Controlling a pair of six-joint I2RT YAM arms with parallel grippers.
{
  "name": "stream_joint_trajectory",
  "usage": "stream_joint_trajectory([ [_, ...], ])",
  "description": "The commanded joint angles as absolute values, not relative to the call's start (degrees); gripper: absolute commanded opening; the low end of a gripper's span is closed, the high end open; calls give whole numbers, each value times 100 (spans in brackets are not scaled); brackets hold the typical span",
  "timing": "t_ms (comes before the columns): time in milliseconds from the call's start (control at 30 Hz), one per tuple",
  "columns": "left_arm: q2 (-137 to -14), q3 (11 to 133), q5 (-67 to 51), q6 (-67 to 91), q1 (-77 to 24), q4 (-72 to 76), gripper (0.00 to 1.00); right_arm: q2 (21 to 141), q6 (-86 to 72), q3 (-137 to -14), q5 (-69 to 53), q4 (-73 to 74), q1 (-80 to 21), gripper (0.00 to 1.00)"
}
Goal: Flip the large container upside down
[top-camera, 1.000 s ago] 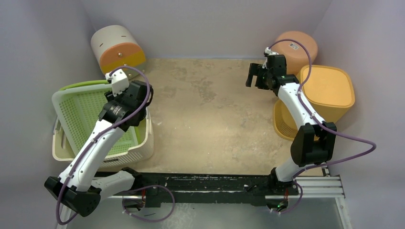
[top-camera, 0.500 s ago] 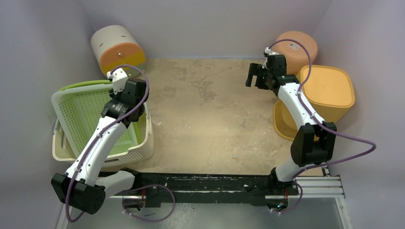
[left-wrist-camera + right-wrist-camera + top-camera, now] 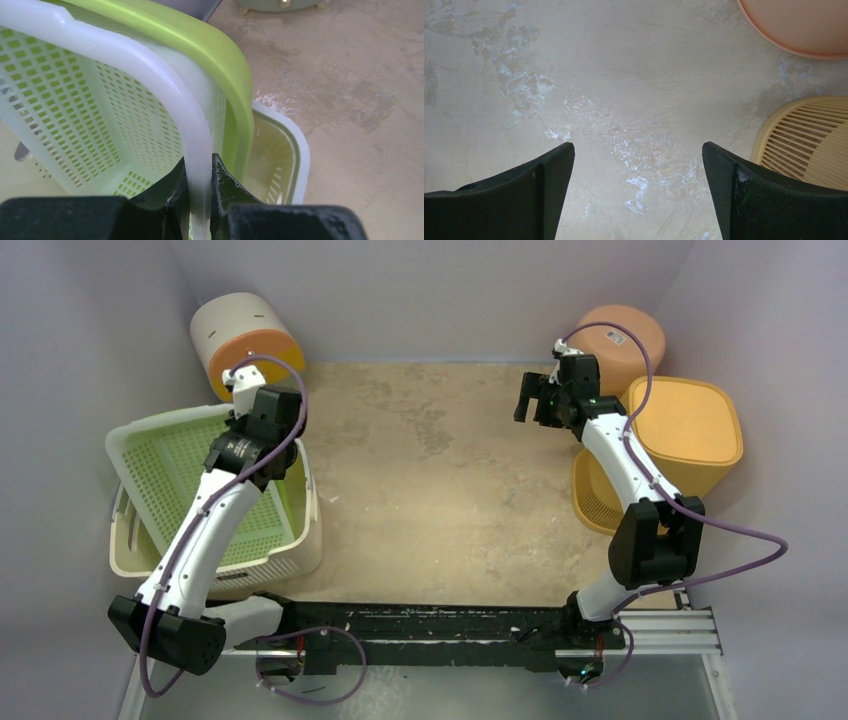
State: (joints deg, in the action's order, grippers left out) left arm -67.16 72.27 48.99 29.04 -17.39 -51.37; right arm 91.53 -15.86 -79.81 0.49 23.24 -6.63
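Enclosure: pale lavender walls [image 3: 430,290] around a tan, mottled counter [image 3: 440,470] with whitish scuffs.

Large container [image 3: 165,460]: a white-rimmed perforated basket at the far left of the counter. It is tilted and rests in a cream tub [image 3: 300,545] directly beneath it.

Left hand [image 3: 200,172]: narrow, fingers pinched on the white rim of the large container at its far right corner, one finger inside the rim and one outside. A green rim [image 3: 220,60] runs just outside the large container's white rim, touching or nearly so; I cannot tell which.

Cylinder with orange end [image 3: 245,340]: on its side, just behind the large container in the back corner.

Right hand [image 3: 638,145]: well to the right of the large container, across the bare middle of the counter. Fingers spread wide and holding nothing, above the counter.

Peach round container [image 3: 625,335], orange square container [image 3: 690,430] and yellow slatted basket [image 3: 595,495]: grouped farthest right of the large container. The slatted basket sits partly under the orange square container. The peach round container is behind them.
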Motion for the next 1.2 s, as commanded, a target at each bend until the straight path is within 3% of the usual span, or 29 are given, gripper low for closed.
stream_joint_trajectory([
  [0,-6609,8560,4564,2724,-1720,-5321,0,8956,-1572,-8092,-29,2203,-641,100],
  [300,-6466,10037,2575,2586,-1720,-4765,0,9124,-1574,-8446,-53,2377,-642,100],
  [533,-6580,10946,1725,2519,-1716,-4746,0,9130,-1581,-8524,-13,2378,-642,100],
  [733,-6592,11350,1532,2478,-1719,-4717,0,9193,-1594,-8693,0,2514,-642,100],
  [1167,-6863,11586,21,3496,-1723,-2472,0,9290,-1741,-10199,296,2669,-579,100],
])
